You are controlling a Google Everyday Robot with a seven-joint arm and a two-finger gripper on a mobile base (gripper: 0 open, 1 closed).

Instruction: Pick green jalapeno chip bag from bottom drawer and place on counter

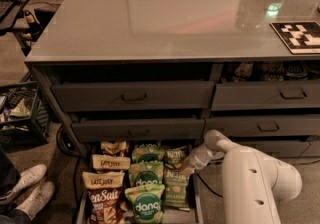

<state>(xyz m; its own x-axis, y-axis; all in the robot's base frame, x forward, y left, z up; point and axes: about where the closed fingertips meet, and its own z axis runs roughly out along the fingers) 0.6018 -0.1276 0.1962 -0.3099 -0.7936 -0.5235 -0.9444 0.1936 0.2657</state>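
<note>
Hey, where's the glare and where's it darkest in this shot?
Camera view: the counter gives glare, with pale light spots and a green glow at right; the bottom drawer lies in dim shadow, where the gripper hangs by the green jalapeno chip bag.

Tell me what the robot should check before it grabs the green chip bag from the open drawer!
1. Is the bottom drawer pulled out? Ok, the bags inside show.
2. Is the green jalapeno chip bag in sight? Ok, it lies in the right column, beside the dang bags.
3. Is the gripper at that bag? Ok, it is down in the drawer at the bag's top edge.
4. Does it have a grip on the bag? Cannot tell.
5. Is there room on the counter? Ok, the checkered board sits only at the right side.
6. Will the drawer above stay out of the way? Cannot tell, it sticks out a little.
</note>
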